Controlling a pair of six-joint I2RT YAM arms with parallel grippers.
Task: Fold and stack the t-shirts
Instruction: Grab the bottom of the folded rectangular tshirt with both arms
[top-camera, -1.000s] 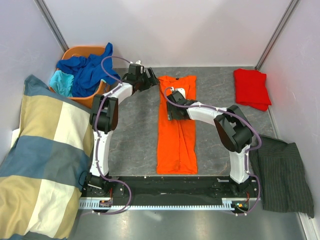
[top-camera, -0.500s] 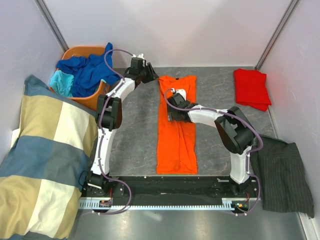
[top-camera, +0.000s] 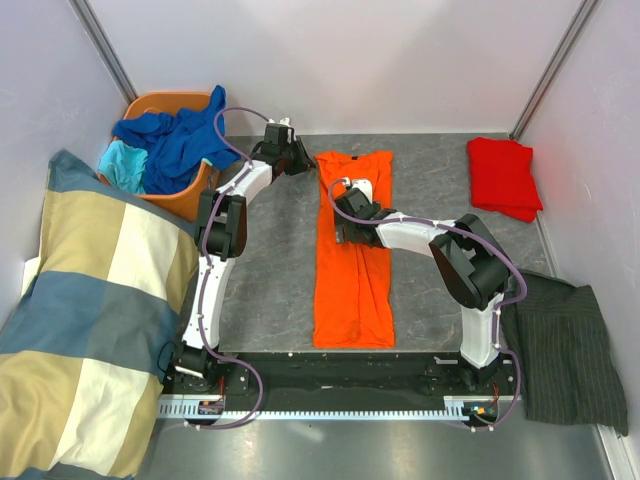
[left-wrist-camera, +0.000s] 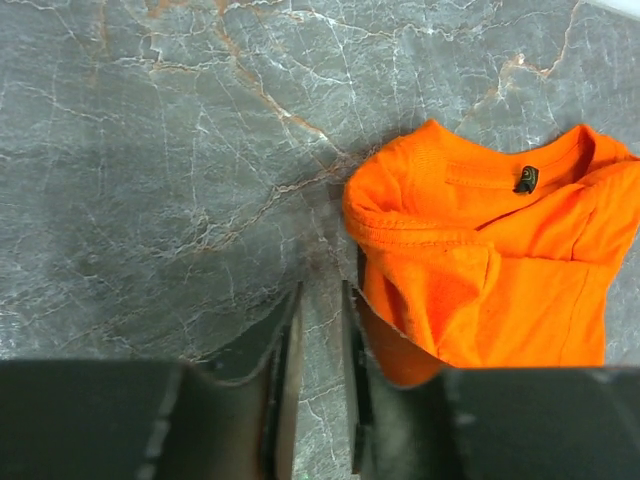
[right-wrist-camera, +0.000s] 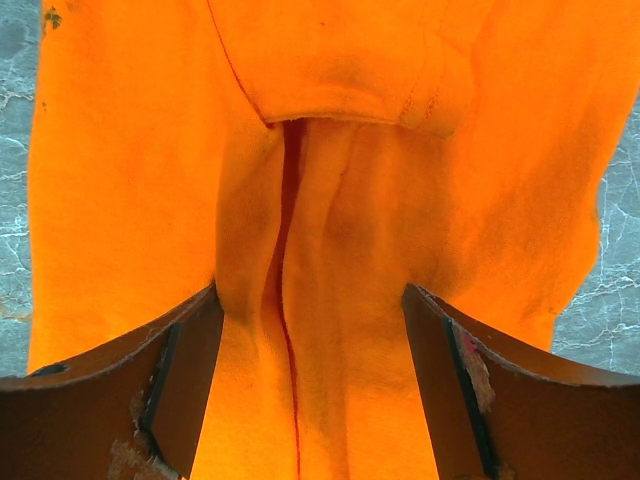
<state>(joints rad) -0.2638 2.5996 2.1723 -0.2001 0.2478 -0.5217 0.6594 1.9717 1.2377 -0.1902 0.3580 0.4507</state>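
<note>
A bright orange t-shirt (top-camera: 355, 270) lies lengthwise in the middle of the table, its sides folded in to a long strip. My left gripper (top-camera: 300, 160) hovers just left of its collar corner. In the left wrist view the left gripper (left-wrist-camera: 320, 290) is open only a narrow slit, with bare table in it, and the orange t-shirt (left-wrist-camera: 480, 290) lies beside the right finger. My right gripper (top-camera: 342, 228) rests on the shirt's upper half. It is wide open (right-wrist-camera: 310, 295) and straddles a ridge of orange cloth (right-wrist-camera: 330, 150). A folded red t-shirt (top-camera: 503, 177) lies at the back right.
An orange basket (top-camera: 160, 100) at the back left holds blue t-shirts (top-camera: 175, 135) and a turquoise one (top-camera: 125, 165). A big checked blanket (top-camera: 90, 300) covers the left side. A dark pinstriped cloth (top-camera: 565, 350) lies at the right front. Walls enclose the table.
The left gripper's jaws have narrowed from wide open to a slit, and that wrist has shifted slightly toward the back. The right arm has barely moved.
</note>
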